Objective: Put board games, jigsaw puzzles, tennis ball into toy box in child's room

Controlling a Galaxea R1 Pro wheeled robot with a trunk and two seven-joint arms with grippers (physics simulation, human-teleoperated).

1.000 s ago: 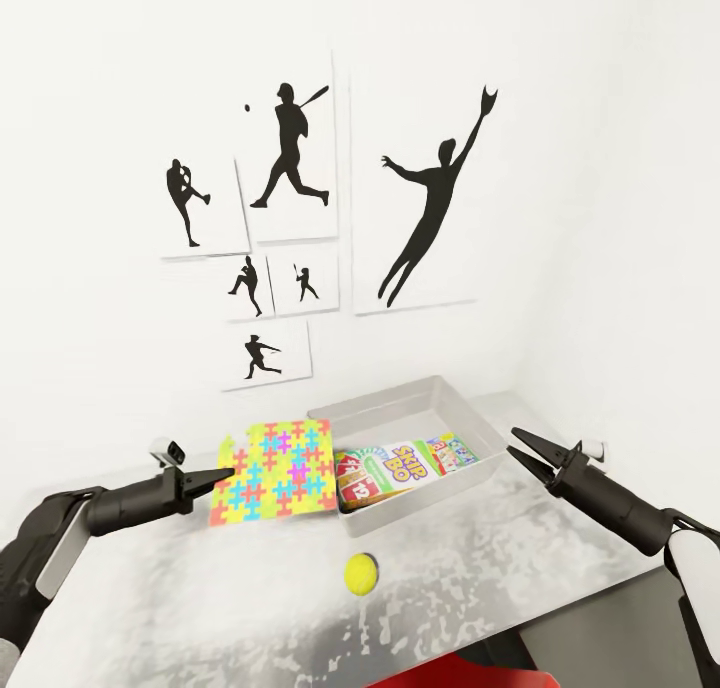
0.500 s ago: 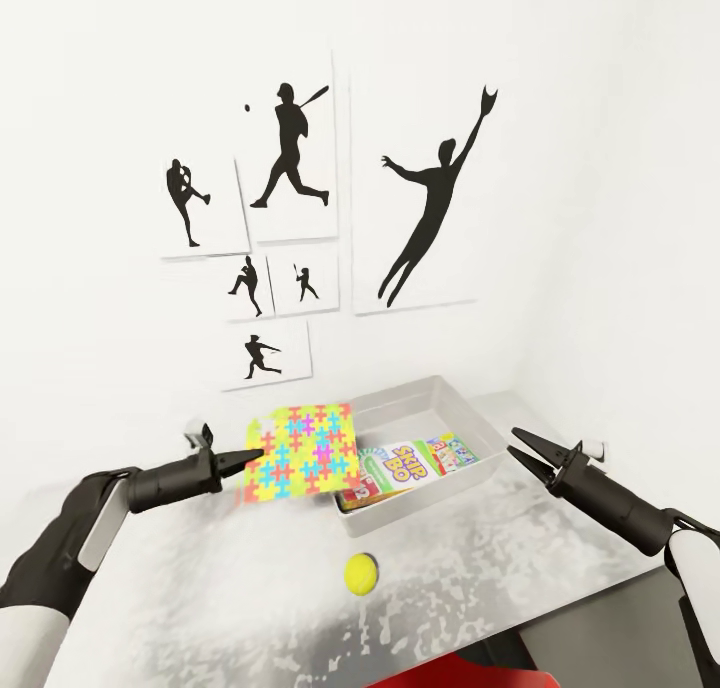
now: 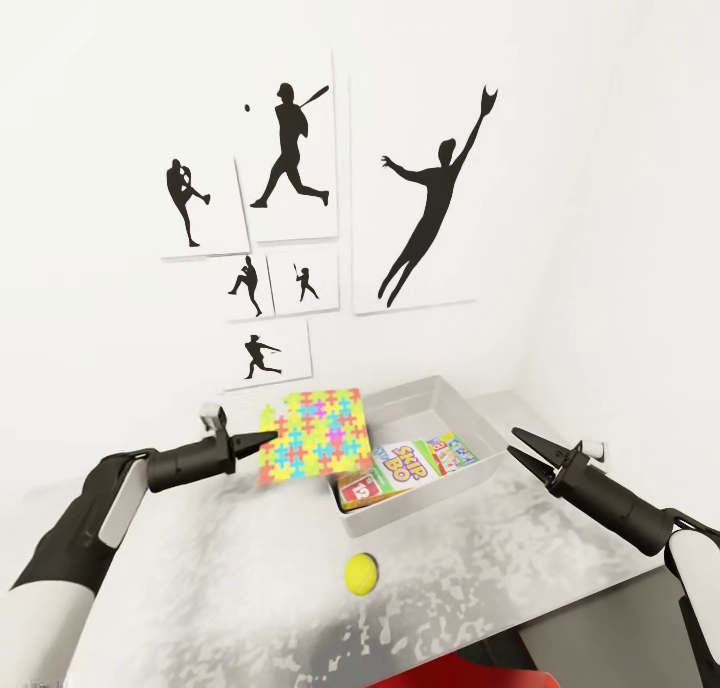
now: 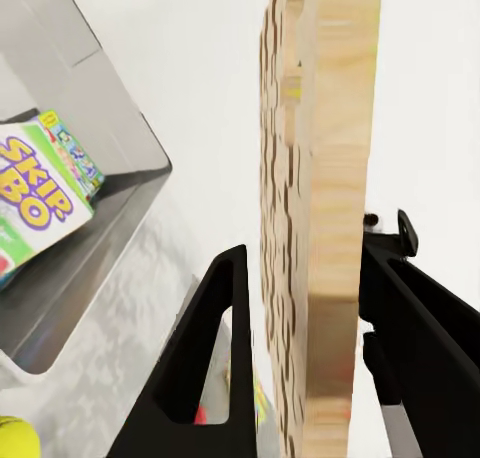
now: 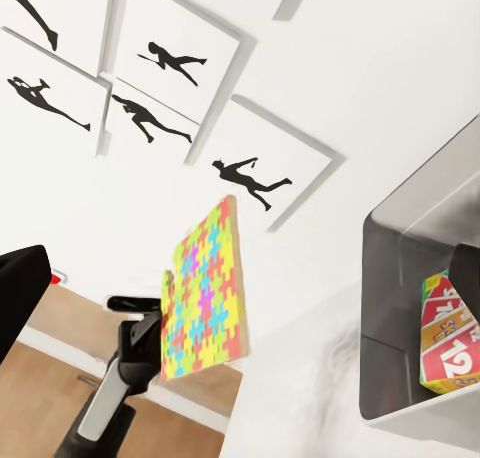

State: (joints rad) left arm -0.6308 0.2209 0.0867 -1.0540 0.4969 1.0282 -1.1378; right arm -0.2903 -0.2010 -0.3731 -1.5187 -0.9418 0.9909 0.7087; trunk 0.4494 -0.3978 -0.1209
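Multicoloured jigsaw puzzle (image 3: 312,435) is hanging tilted above the table (image 3: 200,588), its edge pinched in my left gripper (image 3: 258,445), beside the grey toy box (image 3: 470,413) holding board games (image 3: 405,463), while my right gripper (image 3: 518,450) is hovering parted and empty, tennis ball (image 3: 360,573) nearer me.

Left hand (image 4: 300,378) clamps jigsaw puzzle (image 4: 315,228) edge-on; toy box (image 4: 95,218) beside.
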